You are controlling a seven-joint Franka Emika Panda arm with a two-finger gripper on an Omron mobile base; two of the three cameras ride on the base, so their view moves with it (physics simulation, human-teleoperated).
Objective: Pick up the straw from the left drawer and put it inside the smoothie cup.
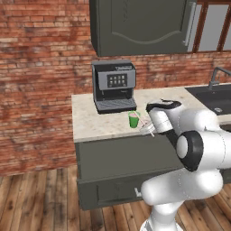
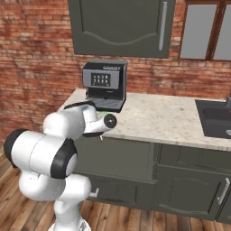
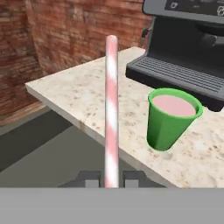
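My two dark fingertips (image 3: 111, 178) were clamped on the thin pink-and-white striped straw (image 3: 111, 109), which stood upright from between them. Just beside it to the right sat the small bright green cup (image 3: 171, 118) of pink smoothie, on the speckled beige counter (image 3: 78, 92), in front of the black coffee machine (image 3: 188, 52).

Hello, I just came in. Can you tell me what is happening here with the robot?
The robot arm holds a pink-and-white straw in its tool, shut on the straw's lower end. The straw stands beside the green smoothie cup, not yet inside it. The cup sits upright on the counter, in front of the coffee machine, with pink smoothie at its top.
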